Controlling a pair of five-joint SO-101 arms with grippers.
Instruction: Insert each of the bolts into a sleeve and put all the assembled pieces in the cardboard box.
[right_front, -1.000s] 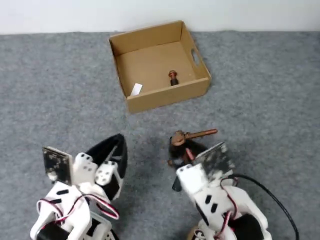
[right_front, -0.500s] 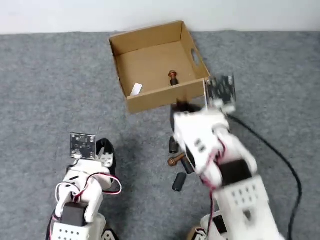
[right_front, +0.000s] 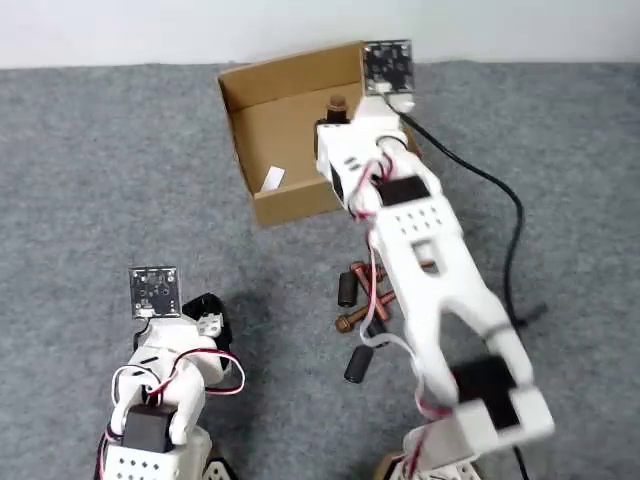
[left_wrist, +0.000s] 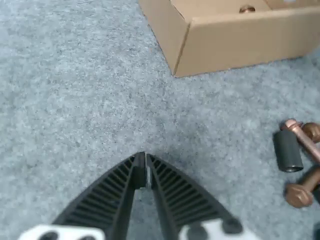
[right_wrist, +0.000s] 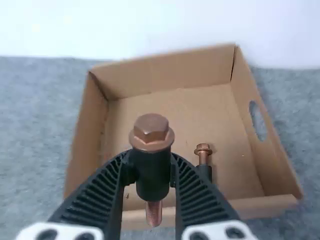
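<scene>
While going through the right wrist view, logged right gripper (right_wrist: 150, 167) clamped on 1 assembled piece (right_wrist: 151, 145). Gripped by the black sleeve on both sides, upright, with copper hex head on top and bolt tip poking out below the sleeve. Placed over the inside of the cardboard box (right_wrist: 165, 72), above its floor.

Counted 1 finished piece (right_wrist: 203, 159) resting on the box floor, beyond the held one and nearer the wall with the handle slot. Cannot tell whether upright or lying. Also noted 1 white paper slip (right_front: 271, 179) on the floor toward the opposite wall.

Checked against the high view: right arm (right_front: 420, 260) stretched from the near edge across to the box.

Found left gripper (left_wrist: 145, 167) low over the gray carpet (left_wrist: 75, 100), fingers pressed together with nothing between them. Sits well apart from the box, on the near left of the high view.

Loose on the carpet between the box and the arm bases:
- 1 loose sleeve (left_wrist: 288, 151), black, just beside a copper bolt (left_wrist: 300, 134)
- 1 lower bolt (left_wrist: 300, 189) near that sleeve
- a 2nd sleeve (right_front: 358, 364) closer to the arm bases

Partly covered by the right arm in the high view, so could not read an exact bolt count.
</scene>
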